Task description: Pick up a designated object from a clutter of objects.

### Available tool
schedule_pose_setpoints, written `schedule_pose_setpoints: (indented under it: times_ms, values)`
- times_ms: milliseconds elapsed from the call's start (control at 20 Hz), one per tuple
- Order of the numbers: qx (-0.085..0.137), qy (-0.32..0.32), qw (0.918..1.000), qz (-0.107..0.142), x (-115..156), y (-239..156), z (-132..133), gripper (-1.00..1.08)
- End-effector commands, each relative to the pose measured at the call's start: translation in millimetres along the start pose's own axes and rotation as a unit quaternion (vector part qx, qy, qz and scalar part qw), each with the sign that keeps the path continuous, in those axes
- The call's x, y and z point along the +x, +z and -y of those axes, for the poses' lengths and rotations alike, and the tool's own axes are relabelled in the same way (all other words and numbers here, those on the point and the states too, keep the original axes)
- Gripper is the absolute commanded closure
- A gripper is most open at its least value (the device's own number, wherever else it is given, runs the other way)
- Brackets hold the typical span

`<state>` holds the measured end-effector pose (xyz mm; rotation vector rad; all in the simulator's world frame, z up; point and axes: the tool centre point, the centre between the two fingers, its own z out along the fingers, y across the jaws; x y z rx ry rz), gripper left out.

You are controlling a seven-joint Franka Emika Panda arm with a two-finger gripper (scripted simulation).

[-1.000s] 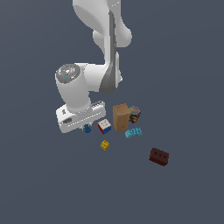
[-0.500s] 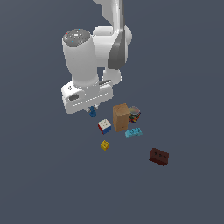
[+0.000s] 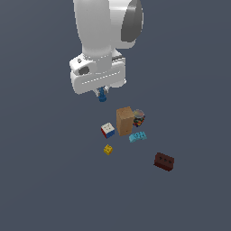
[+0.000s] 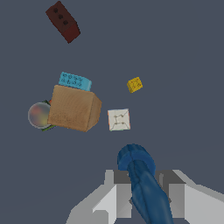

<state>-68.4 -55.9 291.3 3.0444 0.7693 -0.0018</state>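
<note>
The designated object, a small dark blue knob-like piece (image 3: pixel 102 96) (image 4: pixel 141 180), hangs in the air well above the floor. My gripper (image 3: pixel 102 91) (image 4: pixel 142 192) is shut on it, the two pale fingers (image 4: pixel 115 189) pressing its narrow stem while the rounded end sticks out below. The rest of the clutter lies on the floor beneath and toward the exterior view's right: a tan box (image 3: pixel 124 120) (image 4: pixel 73 108), a colourful puzzle cube (image 3: pixel 108 130) (image 4: pixel 118 119), a yellow block (image 3: pixel 108 150) (image 4: pixel 134 84), a cyan brick (image 3: pixel 137 136) (image 4: pixel 75 81) and a multicoloured jar (image 3: pixel 139 117) (image 4: pixel 39 114).
A dark red-brown brick (image 3: pixel 164 161) (image 4: pixel 63 21) lies apart from the cluster, further toward the exterior view's right. The white arm (image 3: pixel 106 31) rises above the gripper. The floor is a plain dark grey-blue surface.
The gripper has risen steadily away from the floor with the blue piece held in it. The other objects have stayed in place.
</note>
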Motion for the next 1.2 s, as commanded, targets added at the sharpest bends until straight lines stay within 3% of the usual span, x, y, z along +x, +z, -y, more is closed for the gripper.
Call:
schedule_pose_setpoints:
  times_ms: [0,600,1150]
  values:
    - [0.0,0.0,1.0,0.0,-6.6,-20.6,13.8,1.08]
    - [0.001,0.0,1.0,-0.001,-29.7,-103.0,65.7,1.08]
    - [0.001,0.0,1.0,-0.001,-35.2,-129.2,80.4,1.08]
